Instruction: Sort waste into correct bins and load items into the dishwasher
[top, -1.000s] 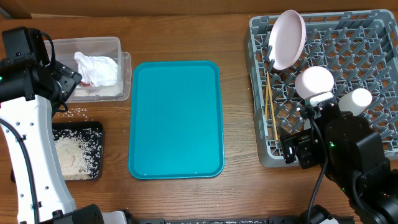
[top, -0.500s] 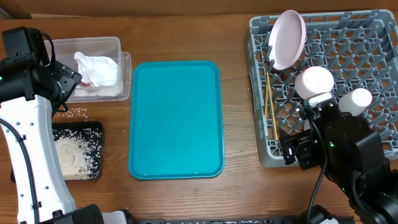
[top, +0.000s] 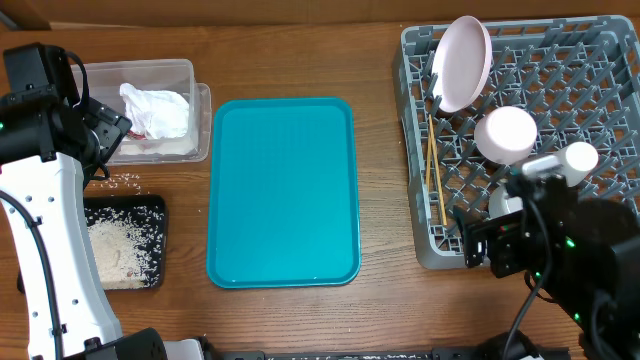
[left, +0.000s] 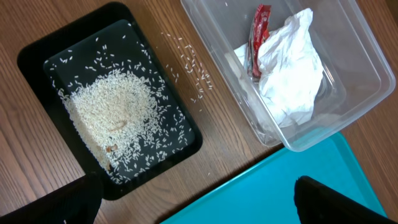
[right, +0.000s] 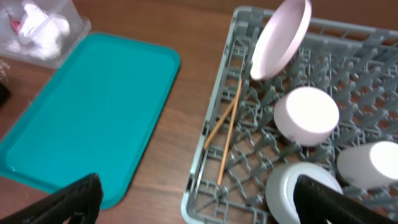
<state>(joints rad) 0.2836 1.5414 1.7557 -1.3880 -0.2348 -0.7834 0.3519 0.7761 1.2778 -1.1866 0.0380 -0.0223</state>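
The clear tub (left: 354, 106) holds the crumpled white napkin (left: 292, 68) and the red wrapper (left: 258, 37). The black tray (left: 34, 56) holds a heap of rice (left: 112, 118); loose grains (left: 189, 62) lie on the table between tray and tub. The grey rack (top: 422, 250) holds the upright plate (top: 462, 62), the smaller white dish (top: 507, 133), the white cup (top: 580, 157), the chopsticks (top: 436, 180) and the white bowl (right: 298, 190). My left gripper (left: 199, 205) is open and empty above the table by the tub. My right gripper (right: 199, 205) is open and empty over the rack's front left corner.
The flat teal tray (top: 283, 190) lies in the middle of the table between the bins and the rack. The rack fills the right side up to the table's back edge. My left arm (top: 45, 200) stands along the left edge.
My right arm has turned slightly, uncovering more of the bowl in the rack. The left arm has not moved.
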